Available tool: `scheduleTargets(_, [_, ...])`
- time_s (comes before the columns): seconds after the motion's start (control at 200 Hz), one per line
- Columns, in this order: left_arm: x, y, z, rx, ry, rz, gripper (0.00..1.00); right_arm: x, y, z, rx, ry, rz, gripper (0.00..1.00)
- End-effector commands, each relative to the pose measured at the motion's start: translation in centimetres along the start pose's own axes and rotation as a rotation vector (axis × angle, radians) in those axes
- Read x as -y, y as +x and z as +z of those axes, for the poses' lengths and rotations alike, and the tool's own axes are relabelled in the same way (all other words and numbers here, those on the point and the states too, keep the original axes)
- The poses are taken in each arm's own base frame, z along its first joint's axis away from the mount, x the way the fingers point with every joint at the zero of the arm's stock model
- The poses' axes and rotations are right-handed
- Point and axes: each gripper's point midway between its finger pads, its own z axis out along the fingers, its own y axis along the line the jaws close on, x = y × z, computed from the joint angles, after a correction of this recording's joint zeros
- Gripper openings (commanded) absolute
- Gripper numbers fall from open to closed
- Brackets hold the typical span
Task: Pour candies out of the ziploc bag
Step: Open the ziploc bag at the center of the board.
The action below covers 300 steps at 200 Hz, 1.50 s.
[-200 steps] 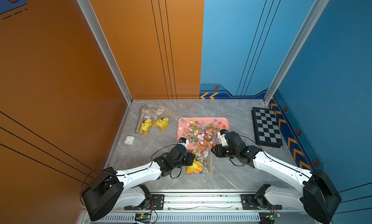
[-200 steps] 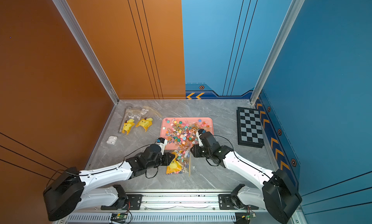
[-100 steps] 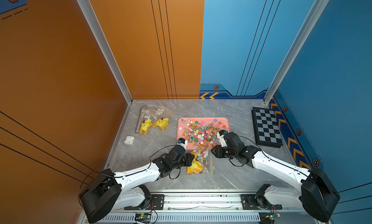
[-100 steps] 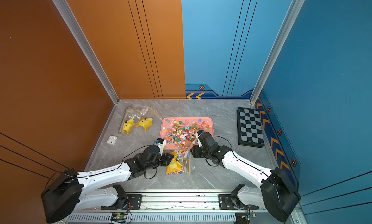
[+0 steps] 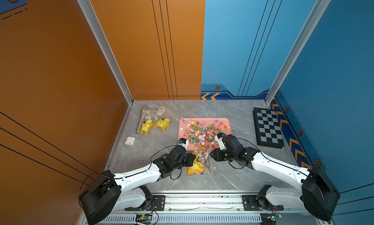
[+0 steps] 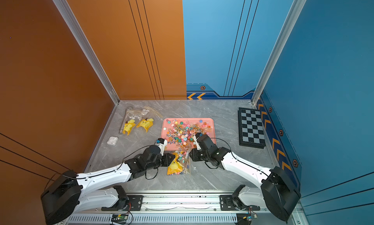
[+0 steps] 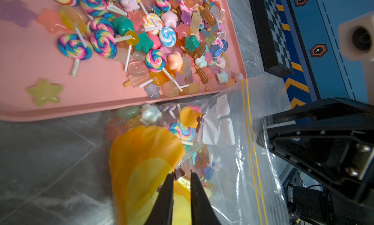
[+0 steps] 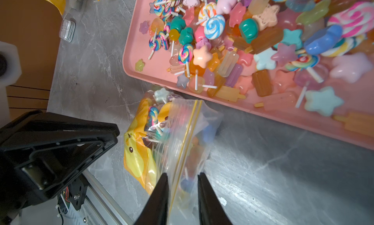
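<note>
The ziploc bag (image 5: 200, 164), clear with a yellow zip line and a yellow printed figure, rests on the table just in front of the pink tray (image 5: 204, 119). Some candies (image 7: 182, 129) are still inside it. Many more candies (image 5: 202, 131) lie heaped in the tray: swirl lollipops, stars and ice-pop shapes. My left gripper (image 7: 182, 175) is part open over the bag's yellow printed side (image 7: 141, 163). My right gripper (image 8: 182, 176) is part open at the bag's clear side, with the zip line (image 8: 188, 133) running between its fingers. In both top views the two grippers face each other across the bag (image 6: 178, 163).
A folded chessboard (image 5: 268, 128) lies at the right wall. At the back left lie yellow printed bags (image 5: 154, 125), a metal tube (image 5: 141, 120) and a white earbud case (image 5: 130, 140). The tray's near rim (image 8: 283, 122) stands close behind the bag.
Almost nothing has moved. The right gripper's jaws have narrowed slightly at the bag, and both arms keep their places.
</note>
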Motion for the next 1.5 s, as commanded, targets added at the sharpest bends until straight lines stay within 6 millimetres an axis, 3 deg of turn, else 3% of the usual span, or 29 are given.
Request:
scheduleTargets(0.0, [1.4, -1.4, -0.5, 0.043, 0.024, 0.023, 0.19, 0.3, 1.7, 0.2, -0.050, -0.002, 0.021, 0.27])
scheduleTargets(0.531, [4.0, -2.7, -0.9, 0.064, 0.080, 0.045, 0.19, 0.1, 2.3, -0.3, -0.062, -0.009, 0.015, 0.26])
scheduleTargets(0.836, [6.4, -2.0, 0.4, 0.014, 0.136, 0.068, 0.20, 0.1, 2.3, -0.3, -0.064, -0.006, 0.012, 0.01])
scheduleTargets(1.301, [9.7, 2.5, 0.9, -0.118, 0.263, 0.139, 0.33, -0.3, 1.6, -0.2, -0.043, -0.031, 0.038, 0.00])
scheduleTargets(1.496, [9.8, 3.3, 1.8, -0.133, 0.253, 0.143, 0.38, -0.8, 1.5, -0.1, -0.043, -0.058, 0.055, 0.00])
